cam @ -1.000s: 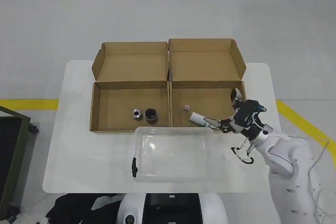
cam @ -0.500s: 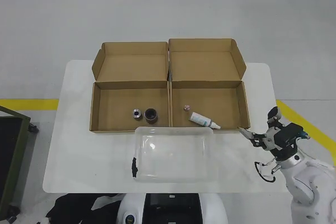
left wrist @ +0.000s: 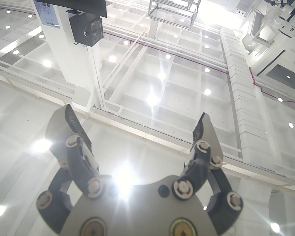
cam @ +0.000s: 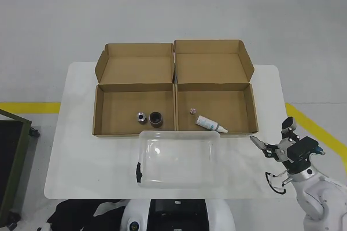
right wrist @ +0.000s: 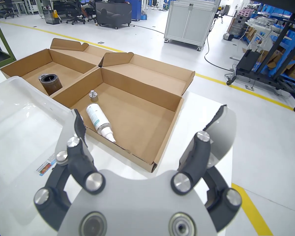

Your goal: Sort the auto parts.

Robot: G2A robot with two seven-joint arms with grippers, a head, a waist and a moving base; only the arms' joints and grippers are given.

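Two open cardboard boxes stand side by side. The left box [cam: 104, 112] holds a small silver part [cam: 140, 116] and a dark cylinder [cam: 156, 119]. In the right box [cam: 237, 112] lie a small bolt [cam: 192, 110] and a white tube [cam: 208, 123]. My right gripper [cam: 270, 133] hangs open and empty past the right box's front right corner, near the table edge. Its wrist view has the gripper [right wrist: 150, 114] facing the tube [right wrist: 98, 121], bolt [right wrist: 94, 96] and cylinder [right wrist: 50, 83]. My left gripper [left wrist: 135, 112] is open, empty, and points up at the ceiling.
A clear plastic tray [cam: 179, 134] sits in front of the boxes with nothing inside, and a black piece [cam: 138, 172] clings to its left front corner. The white table [cam: 75, 150] has bare room left of the tray. A green cart [cam: 6, 156] stands to the left.
My right gripper let go of the white tube, which stays in the right box. It pulled back out of the box toward the table's front right edge.
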